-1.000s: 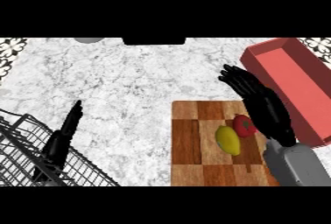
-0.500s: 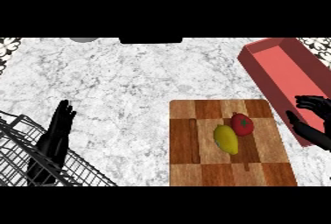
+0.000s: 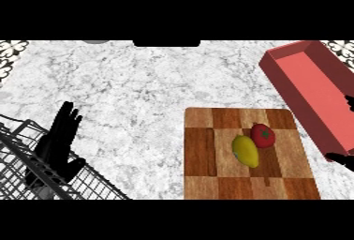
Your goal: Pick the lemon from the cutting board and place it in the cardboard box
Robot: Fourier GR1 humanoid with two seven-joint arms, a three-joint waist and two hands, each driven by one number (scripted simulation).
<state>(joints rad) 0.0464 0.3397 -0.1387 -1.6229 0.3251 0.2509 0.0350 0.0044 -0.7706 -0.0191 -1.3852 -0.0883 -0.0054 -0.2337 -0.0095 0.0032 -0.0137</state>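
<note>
Head view: the lemon (image 3: 246, 151) lies ungrasped on the cutting board (image 3: 207, 164), beside a tomato (image 3: 262, 135). Left robot hand (image 3: 59, 145) rests spread. I cannot tell the state of the right robot hand (image 3: 343, 160) at the edge, and it likely must reach the lemon next.

The right hand (image 3: 345, 161) has been withdrawn from above the cutting board (image 3: 207, 154) to the frame's right edge, mostly out of view.

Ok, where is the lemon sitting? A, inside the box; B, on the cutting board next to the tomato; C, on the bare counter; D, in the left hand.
B: the lemon lies on the cutting board, right beside the tomato.
</note>
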